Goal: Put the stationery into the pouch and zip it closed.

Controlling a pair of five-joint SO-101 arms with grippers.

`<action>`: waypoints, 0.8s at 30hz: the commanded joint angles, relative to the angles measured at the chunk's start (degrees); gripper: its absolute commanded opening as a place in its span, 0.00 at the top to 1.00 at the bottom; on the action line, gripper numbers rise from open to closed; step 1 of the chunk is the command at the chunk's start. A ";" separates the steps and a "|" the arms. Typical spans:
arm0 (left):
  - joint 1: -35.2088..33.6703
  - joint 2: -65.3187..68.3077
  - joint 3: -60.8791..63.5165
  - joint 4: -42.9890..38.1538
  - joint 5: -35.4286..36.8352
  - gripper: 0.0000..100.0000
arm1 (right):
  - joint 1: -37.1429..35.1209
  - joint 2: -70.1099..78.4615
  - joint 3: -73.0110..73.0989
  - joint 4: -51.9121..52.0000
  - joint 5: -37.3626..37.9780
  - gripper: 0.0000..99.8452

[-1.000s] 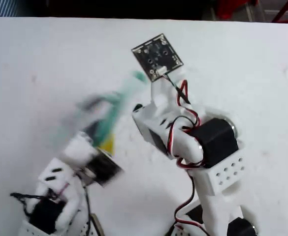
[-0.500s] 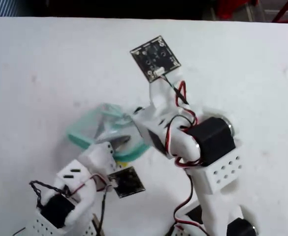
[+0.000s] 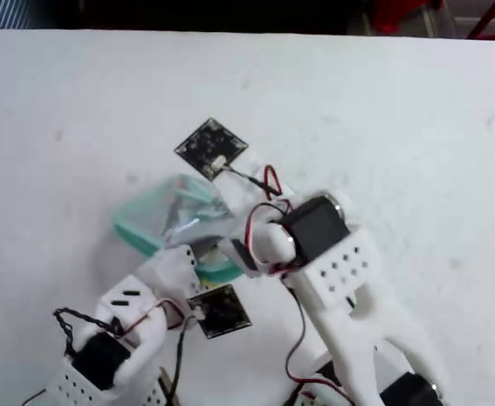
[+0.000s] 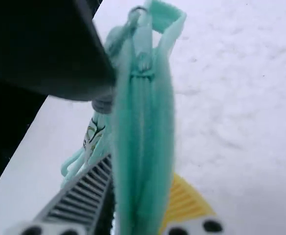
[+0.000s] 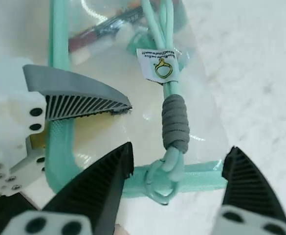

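The pouch (image 3: 167,216) is showing clear walls with mint-green edging and a grey-banded mint cord (image 5: 175,122), while the desk (image 3: 399,127) is looking white.

A white worktop (image 3: 399,101) is carrying a clear, mint-edged pouch (image 3: 167,216), which is lying toward its near-left part.

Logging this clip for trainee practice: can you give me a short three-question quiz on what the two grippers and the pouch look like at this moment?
1. True or false: the left gripper is clamped on the teal edge of the pouch.
2. The right gripper is: A) shut on a pen; B) open, straddling the zip pull cord; C) open over bare table.
3. Fill in: the stationery lies ___ the pouch.
Key: 1 true; 2 B; 3 inside.
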 commanded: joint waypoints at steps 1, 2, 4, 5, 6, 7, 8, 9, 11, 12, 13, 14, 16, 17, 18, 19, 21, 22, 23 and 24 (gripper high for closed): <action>-0.31 -0.04 -1.14 0.53 -0.35 0.98 | -0.13 5.14 0.79 1.10 0.53 0.73; -0.31 -0.04 -1.14 0.53 -0.35 0.98 | -0.22 7.08 0.79 1.19 0.53 0.76; -0.31 -0.04 -1.14 0.53 -0.26 0.98 | -0.22 10.51 0.62 1.19 0.62 0.84; -0.31 -0.04 -1.14 0.53 -0.26 0.98 | -0.22 11.91 0.62 1.19 0.62 0.89; -0.31 -0.04 -1.14 0.44 -0.26 0.98 | -0.22 13.32 0.44 1.10 1.05 0.94; -0.31 -0.04 -1.14 0.44 -0.26 0.98 | -0.22 14.29 0.26 1.10 2.73 0.98; -0.31 -0.04 -1.14 0.35 -0.26 0.98 | -0.22 15.08 0.26 1.10 4.31 0.99; -0.31 -0.04 -1.14 0.35 -0.26 0.98 | 0.04 15.34 0.26 1.10 5.36 0.98; -0.31 -0.04 -1.14 0.35 -0.18 0.98 | 0.31 15.43 0.09 1.10 5.27 0.98; -0.31 -0.04 -1.14 0.26 -0.18 0.98 | 0.57 15.34 0.00 1.10 5.27 0.98; -0.31 -0.04 -1.14 0.26 -0.18 0.98 | 0.66 15.08 0.00 1.10 5.27 0.98; -0.31 -0.04 -1.14 0.26 -0.18 0.98 | 0.75 14.46 0.00 1.10 5.27 0.98; -0.31 -0.04 -1.14 0.26 -0.18 0.98 | 0.84 12.70 -0.53 1.10 5.01 0.98; -0.31 -0.04 -1.14 0.26 -0.18 0.98 | 1.01 11.38 -1.23 1.10 3.69 0.98; -0.31 -0.04 -1.14 0.26 -0.18 0.98 | 1.54 9.89 -2.20 1.01 2.20 0.98; -0.31 -0.04 -1.14 0.26 -0.18 0.98 | 2.24 8.31 -3.52 1.01 0.97 0.98; -0.31 -0.04 -1.14 0.26 -0.18 0.98 | 3.03 4.79 -6.33 0.92 -0.09 0.98; -0.31 -0.04 -1.14 0.26 -0.18 0.98 | 3.12 3.12 -7.47 0.92 -0.09 0.98; -0.31 -0.04 -1.14 0.26 -0.09 0.98 | 3.21 1.45 -8.44 0.92 -0.09 0.98; -0.31 -0.04 -1.23 0.18 -0.09 0.98 | 3.12 -0.04 -9.05 0.92 -0.26 0.98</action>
